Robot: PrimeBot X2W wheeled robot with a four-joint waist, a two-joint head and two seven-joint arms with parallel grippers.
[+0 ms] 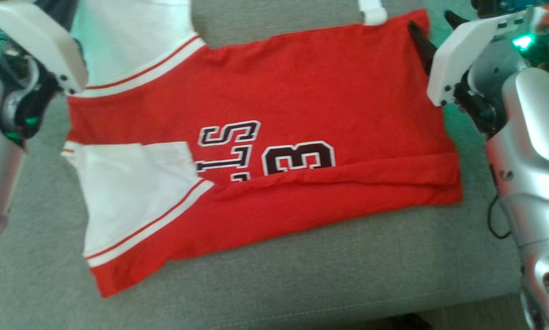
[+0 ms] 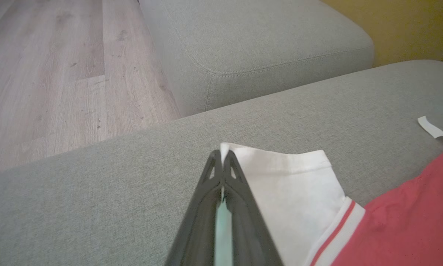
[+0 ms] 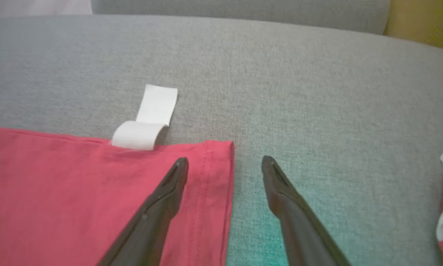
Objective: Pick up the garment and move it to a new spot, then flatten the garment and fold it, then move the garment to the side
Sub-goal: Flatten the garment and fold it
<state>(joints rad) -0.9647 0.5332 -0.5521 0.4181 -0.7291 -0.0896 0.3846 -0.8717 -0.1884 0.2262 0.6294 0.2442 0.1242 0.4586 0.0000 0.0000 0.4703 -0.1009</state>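
we pinch the white sleeve (image 2: 295, 184) with our left claw (image 2: 222, 157) shut tight. our right claw (image 3: 225, 160) is wide apart at the shirt (image 3: 77, 192) corner and may miss it.

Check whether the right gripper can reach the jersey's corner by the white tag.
Likely yes: the right gripper stands open astride the jersey corner, one finger over red cloth, one over bare cushion.

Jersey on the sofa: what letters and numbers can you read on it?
"LS": letters lying sideways on the red jersey; the rest hide under the fold.
"3": number beside them, partly under the fold.
White tag: nothing readable on it.
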